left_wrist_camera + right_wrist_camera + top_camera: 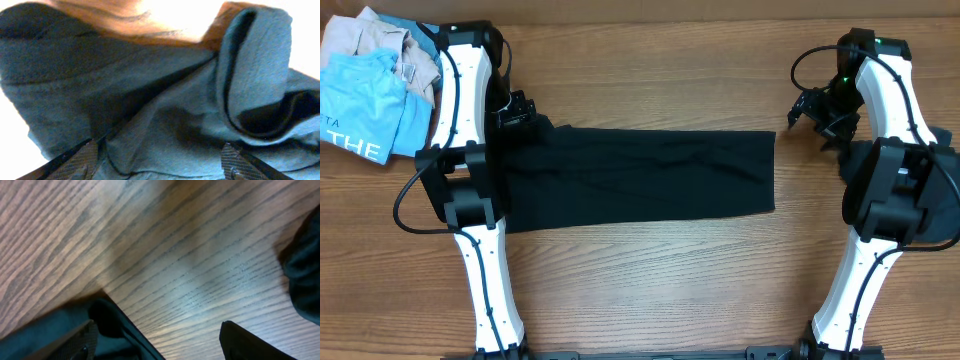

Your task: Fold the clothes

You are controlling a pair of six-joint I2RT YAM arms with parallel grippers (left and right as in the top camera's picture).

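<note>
Left gripper (518, 109) and right gripper (817, 114), both spread empty, flank a black T-shirt (650, 175) folded lengthwise: light, limp cloth, likely best pinched at its end corners.

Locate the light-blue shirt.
Overhead view: the light-blue shirt lies in the picture's top-left corner, touching the beige garment and left of the left arm.

Overhead evenly lit; glare whitens left wrist edges around clothes (150, 110).

Left arm (457, 95) and right arm (892, 92): white shells, black joints (470, 200), looping black cables (398, 207)
</note>
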